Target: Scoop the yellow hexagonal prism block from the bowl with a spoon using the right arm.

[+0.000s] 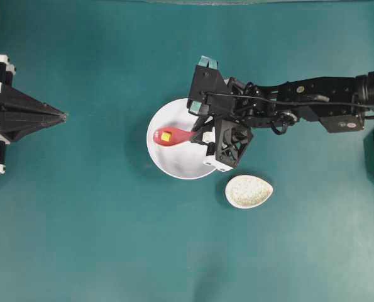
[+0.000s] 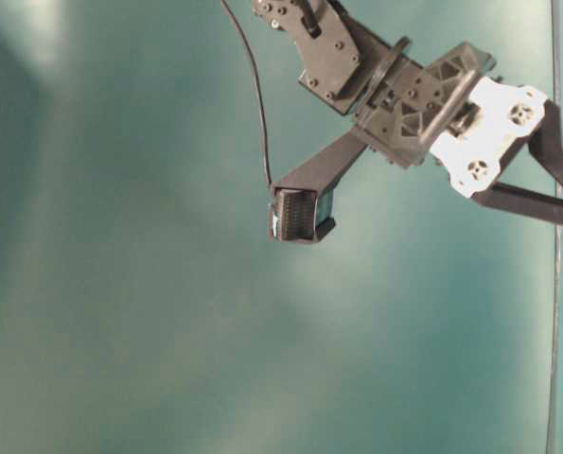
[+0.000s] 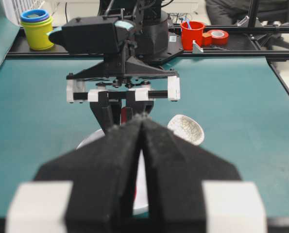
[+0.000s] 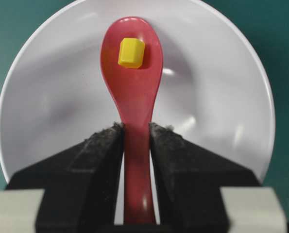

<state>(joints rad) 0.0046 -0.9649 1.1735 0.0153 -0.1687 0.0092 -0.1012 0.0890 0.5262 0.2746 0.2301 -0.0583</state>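
Right claw (image 4: 136,141) clamped on spoon (image 4: 133,92) handle; loose yellow hexagonal prism block (image 4: 131,52) may roll off into bowl (image 4: 222,97) if scoop tilts.

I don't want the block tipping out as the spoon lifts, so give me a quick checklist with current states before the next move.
1. Right gripper shut on the spoon handle: ok.
2. Yellow block sits inside the scoop: ok.
3. Scoop over the bowl: ok.
4. Scoop level enough: cannot tell.
5. Left gripper shut, parked away from the bowl: ok.
6. Speckled spoon rest beside the bowl, apart from the arm: ok.
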